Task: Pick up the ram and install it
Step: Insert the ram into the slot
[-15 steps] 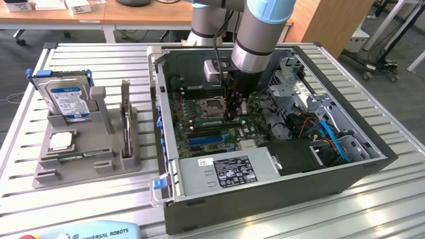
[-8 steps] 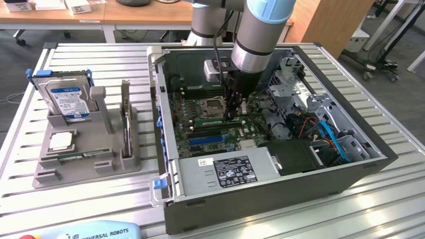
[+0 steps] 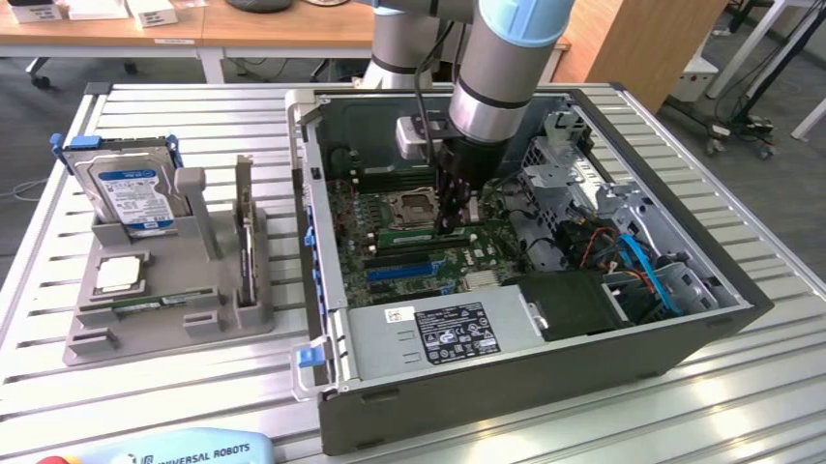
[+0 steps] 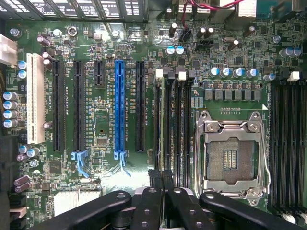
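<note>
My gripper [image 3: 455, 224] reaches down into the open computer case [image 3: 387, 387], right over the motherboard. In the wrist view its black fingers [image 4: 154, 181] are shut on the ram [image 4: 161, 124]. The ram appears edge-on as a thin strip, upright and lined up along the memory slot [image 4: 176, 124] farthest from the empty processor socket [image 4: 230, 158]. Whether the ram touches the slot I cannot tell. In the exterior view the socket [image 3: 416, 205] lies just to the left of the gripper.
On the exterior view's left a grey holder [image 3: 168, 324] carries a hard drive [image 3: 130, 193], a square processor chip [image 3: 119, 274] and a green stick [image 3: 155, 304]. A blue expansion slot [image 4: 119, 108] and black slots lie beside the memory slots. Cables [image 3: 645, 271] crowd the case's right.
</note>
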Controlling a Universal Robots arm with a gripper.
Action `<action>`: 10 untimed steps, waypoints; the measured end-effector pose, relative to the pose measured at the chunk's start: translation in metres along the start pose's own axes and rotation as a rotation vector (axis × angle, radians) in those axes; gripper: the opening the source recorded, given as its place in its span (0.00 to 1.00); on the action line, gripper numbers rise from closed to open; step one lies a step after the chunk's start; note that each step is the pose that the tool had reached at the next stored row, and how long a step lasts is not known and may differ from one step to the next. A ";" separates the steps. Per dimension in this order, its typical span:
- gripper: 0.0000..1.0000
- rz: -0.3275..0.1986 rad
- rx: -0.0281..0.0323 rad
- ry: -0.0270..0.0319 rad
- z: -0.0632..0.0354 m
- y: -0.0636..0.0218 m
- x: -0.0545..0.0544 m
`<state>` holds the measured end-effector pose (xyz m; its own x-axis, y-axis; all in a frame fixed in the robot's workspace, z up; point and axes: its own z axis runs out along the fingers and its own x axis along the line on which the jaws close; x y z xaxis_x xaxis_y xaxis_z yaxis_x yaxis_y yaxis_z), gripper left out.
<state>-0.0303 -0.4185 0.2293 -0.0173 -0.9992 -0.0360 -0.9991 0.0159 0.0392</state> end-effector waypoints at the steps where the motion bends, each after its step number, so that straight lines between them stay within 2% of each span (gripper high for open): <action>1: 0.12 0.000 0.0000 -0.0001 0.0001 0.0000 0.000; 10: 0.12 -0.005 -0.0002 0.0001 0.0004 0.0000 0.000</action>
<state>-0.0303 -0.4184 0.2289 -0.0126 -0.9993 -0.0361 -0.9992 0.0112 0.0393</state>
